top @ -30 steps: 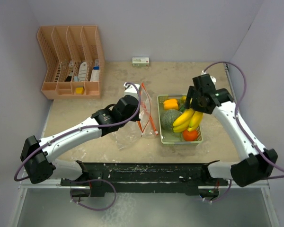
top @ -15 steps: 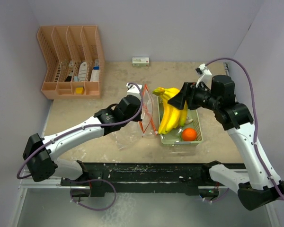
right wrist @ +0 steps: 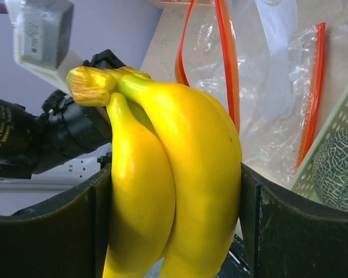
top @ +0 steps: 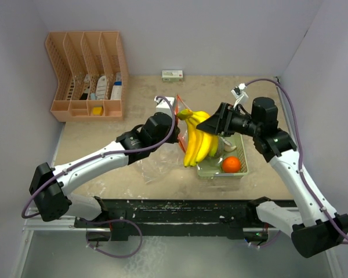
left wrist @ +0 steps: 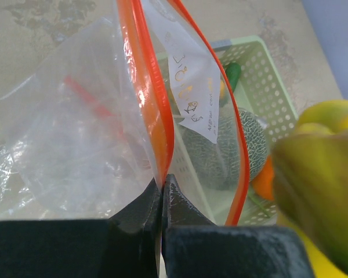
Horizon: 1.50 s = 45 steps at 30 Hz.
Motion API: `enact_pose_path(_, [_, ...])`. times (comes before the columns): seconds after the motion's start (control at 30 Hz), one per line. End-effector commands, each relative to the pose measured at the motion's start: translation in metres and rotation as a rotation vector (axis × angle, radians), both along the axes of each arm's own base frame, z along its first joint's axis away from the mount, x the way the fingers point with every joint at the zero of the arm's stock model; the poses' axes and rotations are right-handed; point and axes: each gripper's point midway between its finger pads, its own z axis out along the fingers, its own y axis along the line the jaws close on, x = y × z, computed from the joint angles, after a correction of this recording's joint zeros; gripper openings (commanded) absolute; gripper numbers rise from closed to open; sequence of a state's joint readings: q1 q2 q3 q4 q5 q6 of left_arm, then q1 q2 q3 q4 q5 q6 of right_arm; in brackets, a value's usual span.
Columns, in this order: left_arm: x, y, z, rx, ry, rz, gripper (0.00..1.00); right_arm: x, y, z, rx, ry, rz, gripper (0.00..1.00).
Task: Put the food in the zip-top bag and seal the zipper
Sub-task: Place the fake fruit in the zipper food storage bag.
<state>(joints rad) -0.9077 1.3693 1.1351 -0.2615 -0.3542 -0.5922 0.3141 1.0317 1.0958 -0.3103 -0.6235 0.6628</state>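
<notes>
Banana bunch (top: 198, 145) has shifted left, nearer the zip-top bag (left wrist: 75, 145). Right pincer (right wrist: 174, 226) clamped on it; left pincer (left wrist: 162, 188) nipping the zipper (left wrist: 148, 98) edge. Recommend stem-first entry.

Lilac walls (top: 220, 35), perhaps stone-look tabletop (top: 87, 136)

Soft, even light from above fills the top view, leaving only faint shadows on the worktop (top: 220, 92) along its near edge. Left wrist view: glare streaks the bag (left wrist: 75, 145); the bananas (left wrist: 325, 174) at right are badly blurred. Right wrist view: bananas sharp with a soft sheen, background slightly soft.
</notes>
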Motion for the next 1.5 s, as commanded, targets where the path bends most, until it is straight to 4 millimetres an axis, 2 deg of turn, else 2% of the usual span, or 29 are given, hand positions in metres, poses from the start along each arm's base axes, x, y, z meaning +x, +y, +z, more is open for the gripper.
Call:
enact_pose_path(0.0, [0.011, -0.013, 0.058, -0.171, -0.099, 0.012, 0.0, 0.005, 0.007, 0.026, 0.113, -0.053, -0.016, 0.39])
enact_pose_path(0.23, [0.013, -0.019, 0.06, -0.191, -0.104, 0.007, 0.0, 0.01, 0.014, 0.022, 0.163, -0.027, -0.012, 0.38])
enact_pose_path(0.4, [0.01, -0.023, 0.073, -0.24, -0.123, -0.019, 0.0, 0.023, 0.004, -0.005, 0.08, 0.039, -0.101, 0.38])
enact_pose_path(0.67, [0.005, -0.004, 0.086, -0.228, -0.152, 0.015, 0.0, 0.033, -0.023, -0.049, -0.079, 0.141, -0.268, 0.37])
enact_pose_path(0.77, [0.004, -0.003, 0.087, -0.223, -0.157, 0.009, 0.0, 0.036, -0.026, -0.057, -0.112, 0.158, -0.282, 0.36])
enact_pose_path(0.93, [-0.002, -0.021, 0.085, -0.234, -0.16, -0.094, 0.0, 0.045, -0.026, -0.053, -0.144, 0.15, -0.278, 0.36])
enact_pose_path(1.07, [-0.01, -0.04, 0.071, -0.229, -0.134, -0.201, 0.0, 0.051, -0.02, -0.038, -0.137, 0.126, -0.249, 0.36])
enact_pose_path(1.2, [-0.013, -0.045, 0.056, -0.212, -0.133, -0.241, 0.0, 0.053, -0.014, -0.027, -0.125, 0.118, -0.224, 0.36])
enact_pose_path(1.47, [-0.016, -0.055, 0.035, -0.145, -0.136, -0.328, 0.0, 0.042, -0.004, -0.027, -0.111, 0.169, -0.148, 0.37])
